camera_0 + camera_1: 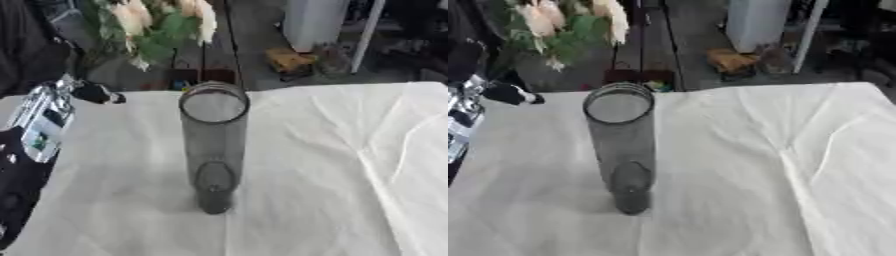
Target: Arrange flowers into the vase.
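Flowers (162, 22) beyond upright vase (213, 145); left eye view alone: more left arm (39, 130).

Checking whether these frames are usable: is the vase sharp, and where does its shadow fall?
Left eye view: vase soft-edged, its grey shadow pooling on the tablecloth round its base; flowers blurred. Right eye view: equally soft.

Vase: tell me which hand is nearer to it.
Left. The left hand is to the left of the vase, level with its rim and below the flowers, apart from the glass. The right hand shows in neither view.
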You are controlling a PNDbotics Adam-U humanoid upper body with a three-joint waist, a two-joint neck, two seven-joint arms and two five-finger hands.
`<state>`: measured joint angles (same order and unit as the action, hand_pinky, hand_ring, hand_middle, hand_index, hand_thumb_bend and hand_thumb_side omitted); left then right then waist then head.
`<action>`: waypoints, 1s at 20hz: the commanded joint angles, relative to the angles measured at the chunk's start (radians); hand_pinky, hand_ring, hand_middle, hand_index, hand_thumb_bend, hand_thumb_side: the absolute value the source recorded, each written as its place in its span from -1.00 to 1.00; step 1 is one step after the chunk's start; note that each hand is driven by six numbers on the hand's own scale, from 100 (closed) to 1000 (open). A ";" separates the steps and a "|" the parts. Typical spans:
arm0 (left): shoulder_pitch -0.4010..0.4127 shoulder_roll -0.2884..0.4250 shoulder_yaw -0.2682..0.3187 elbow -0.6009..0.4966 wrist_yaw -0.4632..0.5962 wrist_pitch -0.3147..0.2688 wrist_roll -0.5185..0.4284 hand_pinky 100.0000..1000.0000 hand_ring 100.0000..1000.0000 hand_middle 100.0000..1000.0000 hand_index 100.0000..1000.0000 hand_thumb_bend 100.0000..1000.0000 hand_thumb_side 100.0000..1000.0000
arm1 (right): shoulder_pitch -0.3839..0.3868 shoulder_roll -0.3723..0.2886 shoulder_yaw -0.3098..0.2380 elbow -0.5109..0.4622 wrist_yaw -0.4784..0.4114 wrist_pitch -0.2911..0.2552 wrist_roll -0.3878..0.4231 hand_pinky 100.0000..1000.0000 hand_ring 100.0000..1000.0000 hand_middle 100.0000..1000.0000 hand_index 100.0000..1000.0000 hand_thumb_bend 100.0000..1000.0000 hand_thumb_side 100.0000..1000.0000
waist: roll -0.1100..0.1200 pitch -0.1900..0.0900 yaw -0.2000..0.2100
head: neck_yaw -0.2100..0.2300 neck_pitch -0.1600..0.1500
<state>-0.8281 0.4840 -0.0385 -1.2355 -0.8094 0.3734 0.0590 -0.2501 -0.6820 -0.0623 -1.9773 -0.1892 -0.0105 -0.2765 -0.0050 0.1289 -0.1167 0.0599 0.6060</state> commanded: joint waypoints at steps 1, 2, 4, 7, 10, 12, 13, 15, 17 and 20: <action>-0.029 0.050 0.026 -0.083 0.025 0.007 0.034 -1.00 -1.00 -1.00 -1.00 1.00 -0.95 | -0.004 -0.021 -0.016 -0.005 -0.011 -0.001 -0.005 0.27 0.38 0.40 0.64 -1.00 0.32 | -0.003 -0.020 0.001 | -0.002 -0.004; -0.031 0.056 0.032 -0.107 0.032 0.008 0.046 -1.00 -1.00 -1.00 -1.00 1.00 -0.95 | -0.003 -0.021 -0.017 -0.005 -0.011 -0.001 -0.006 0.27 0.38 0.40 0.64 -1.00 0.31 | -0.004 -0.021 0.002 | -0.002 -0.004; -0.033 0.064 0.042 -0.158 0.049 0.009 0.073 -1.00 -1.00 -1.00 -1.00 1.00 -0.95 | 0.000 -0.021 -0.018 -0.005 -0.011 -0.002 -0.006 0.27 0.38 0.40 0.64 -1.00 0.32 | -0.005 -0.024 0.003 | -0.002 -0.004; -0.033 0.063 0.058 -0.247 0.102 0.000 0.121 -1.00 -1.00 -1.00 -1.00 1.00 -0.94 | 0.002 -0.020 -0.018 -0.004 -0.011 -0.002 -0.007 0.27 0.38 0.40 0.64 -1.00 0.32 | -0.007 -0.026 0.005 | -0.003 -0.005; -0.035 0.058 0.065 -0.330 0.184 -0.019 0.174 -1.00 -1.00 -1.00 -1.00 0.99 -0.92 | 0.003 -0.019 -0.018 -0.003 -0.011 -0.002 -0.007 0.27 0.38 0.40 0.64 -1.00 0.32 | -0.009 -0.028 0.005 | -0.002 -0.006; -0.037 0.054 0.063 -0.375 0.242 -0.036 0.207 -1.00 -1.00 -1.00 -1.00 0.99 -0.90 | 0.003 -0.019 -0.018 -0.003 -0.011 -0.002 -0.007 0.27 0.38 0.40 0.64 -1.00 0.32 | -0.010 -0.029 0.006 | -0.001 -0.007; -0.039 0.050 0.060 -0.397 0.274 -0.047 0.222 -1.00 -1.00 -1.00 -1.00 0.99 -0.89 | 0.003 -0.019 -0.018 -0.003 -0.011 -0.002 -0.007 0.27 0.38 0.40 0.64 -1.00 0.32 | -0.010 -0.029 0.006 | -0.001 -0.008; -0.042 0.042 0.052 -0.435 0.343 -0.070 0.246 -1.00 -1.00 -1.00 -1.00 0.99 -0.88 | 0.002 -0.018 -0.018 -0.003 -0.012 -0.002 -0.007 0.27 0.38 0.40 0.64 -1.00 0.32 | -0.010 -0.030 0.005 | -0.002 -0.009; -0.049 0.029 0.043 -0.468 0.420 -0.095 0.263 -1.00 -1.00 -1.00 -1.00 0.99 -0.88 | 0.002 -0.018 -0.017 -0.003 -0.012 -0.002 -0.006 0.27 0.38 0.40 0.64 -1.00 0.32 | -0.010 -0.030 0.005 | -0.001 -0.010; -0.071 0.003 0.035 -0.498 0.552 -0.125 0.282 -1.00 -1.00 -1.00 -1.00 1.00 -0.87 | 0.000 -0.017 -0.015 -0.002 -0.013 -0.001 -0.005 0.27 0.38 0.40 0.64 -1.00 0.32 | -0.011 -0.031 0.004 | 0.001 -0.011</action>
<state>-0.8744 0.4813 -0.0035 -1.7046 -0.3074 0.2626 0.3312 -0.2381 -0.6818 -0.0677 -1.9764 -0.1946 -0.0113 -0.2802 -0.0139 0.1131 -0.1112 0.0599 0.6039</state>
